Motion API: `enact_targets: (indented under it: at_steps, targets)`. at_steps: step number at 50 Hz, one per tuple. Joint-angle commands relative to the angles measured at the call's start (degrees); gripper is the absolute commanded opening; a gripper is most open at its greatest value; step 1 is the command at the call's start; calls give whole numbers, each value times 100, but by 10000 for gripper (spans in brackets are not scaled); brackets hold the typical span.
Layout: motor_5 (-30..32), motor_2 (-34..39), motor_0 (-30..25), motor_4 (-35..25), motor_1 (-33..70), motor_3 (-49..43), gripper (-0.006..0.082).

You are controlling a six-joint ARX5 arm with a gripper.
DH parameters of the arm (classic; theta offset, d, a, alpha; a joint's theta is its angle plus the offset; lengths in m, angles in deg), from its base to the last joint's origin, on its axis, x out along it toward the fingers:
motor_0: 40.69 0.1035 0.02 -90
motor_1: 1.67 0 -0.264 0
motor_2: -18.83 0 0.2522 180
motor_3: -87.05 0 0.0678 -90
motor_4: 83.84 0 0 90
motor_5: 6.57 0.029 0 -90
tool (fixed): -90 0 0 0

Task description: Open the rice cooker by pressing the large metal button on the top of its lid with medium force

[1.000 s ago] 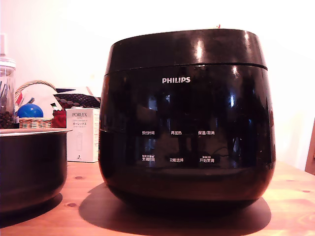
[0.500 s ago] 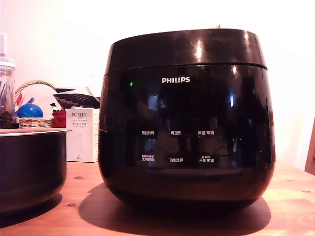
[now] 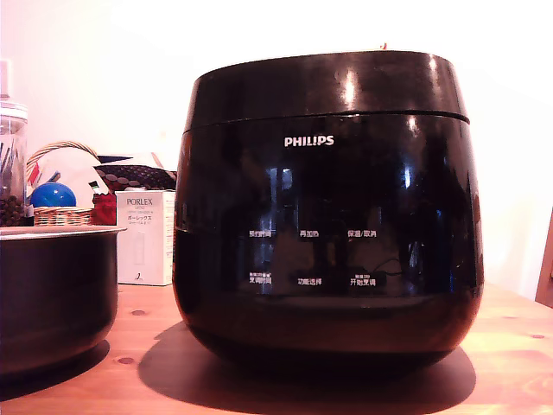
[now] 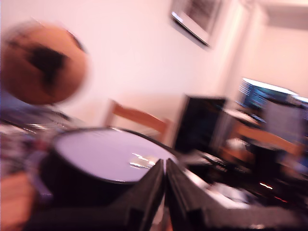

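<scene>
The rice cooker (image 3: 327, 207) is a glossy black rounded body with a white PHILIPS logo, filling the middle of the exterior view on a wooden table (image 3: 510, 346). Its lid (image 3: 328, 85) sits closed, with a thin seam all the way round. The wrist view is motion-blurred and looks across the lid's flat shiny top (image 4: 103, 154). There my gripper (image 4: 164, 166) is still away from the lid, its two dark fingers pressed together with nothing between them. I cannot make out the metal button in either view. The gripper does not show in the exterior view.
A matte dark pot (image 3: 52, 294) stands at the exterior view's left. Behind it are a white PORLEX box (image 3: 145, 238), a wicker basket (image 3: 60, 214) with a blue ball (image 3: 53, 194), and a glass jar (image 3: 10, 164). The wrist view shows a wooden chair (image 4: 139, 118).
A small green light showed on the cooker's front half a second ago and is gone now. Reflections on the glossy front have shifted slightly. The lid has stayed closed.
</scene>
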Motion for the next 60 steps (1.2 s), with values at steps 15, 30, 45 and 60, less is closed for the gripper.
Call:
enact_targets:
  at_steps: [15, 30, 45, 60]
  targets:
    - [1554, -835, -1012, 481, 1703, 66, -24]
    - [2345, -1147, -2391, 1674, 3003, 334, -23]
    - [2951, -1202, -3348, 2570, 3860, 1137, -23]
    - [3296, -1202, -3877, 3204, 4636, 2033, -23]
